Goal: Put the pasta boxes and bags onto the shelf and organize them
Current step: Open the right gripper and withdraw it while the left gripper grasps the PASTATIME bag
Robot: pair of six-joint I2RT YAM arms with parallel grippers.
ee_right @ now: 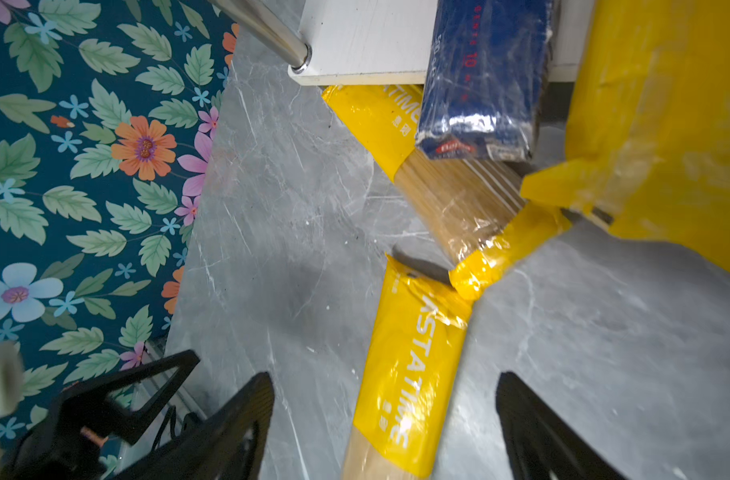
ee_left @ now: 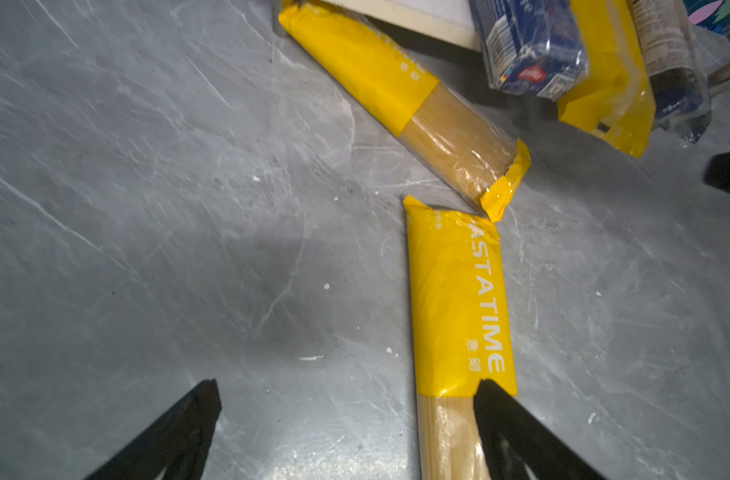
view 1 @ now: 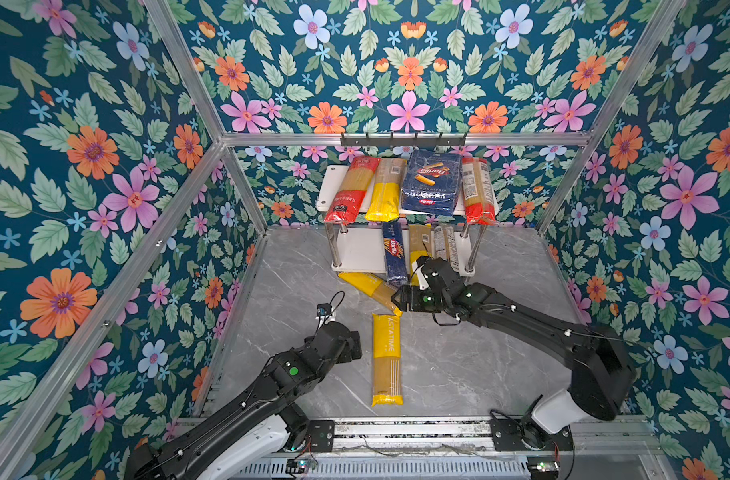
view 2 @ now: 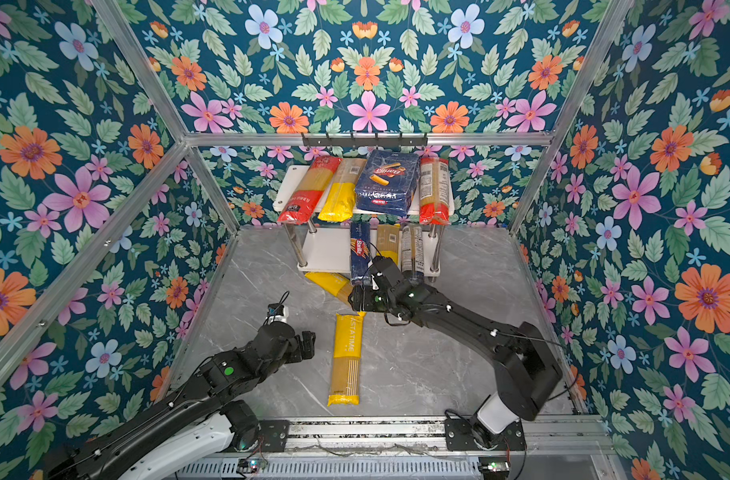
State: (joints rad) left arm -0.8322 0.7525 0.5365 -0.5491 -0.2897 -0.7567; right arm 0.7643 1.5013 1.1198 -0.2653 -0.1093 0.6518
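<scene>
1. While both arms reach in from the lower edge in both top views, the shelf (view 1: 357, 249) stands at upper centre against the back wall. Its top board carries a red-ended bag (view 1: 351, 189), a yellow-ended bag (view 1: 386, 189), the rigatoni pack (view 1: 432, 183) and a second red bag (view 1: 476, 191), side by side.
2. On the right half of the lower board lie the spaghetti box (view 1: 393, 253), a yellow-tipped bag (view 1: 419, 247) and a dark-ended bag (view 1: 444, 245), with their near ends overhanging the front edge.
3. At centre frame on the grey table (view 1: 292, 282), a slanted bag (view 1: 369, 286) runs up to the lower board's front edge. The PASTATIME bag (view 1: 387, 359) lies lengthwise below it, and their ends meet.
4. The left gripper (view 1: 353, 345) sits just left of the PASTATIME bag. The right gripper (view 1: 398, 299) hangs over the spot where the two bags meet.
5. In the left wrist view, the left gripper's fingers (ee_left: 180, 424) are spread wide and hold nothing. One finger overlaps the PASTATIME bag; it is above the bag, not touching it.
6. In the right wrist view, the right gripper's fingers (ee_right: 247, 415) are also spread wide and empty, with the PASTATIME bag on the table between them.
</scene>
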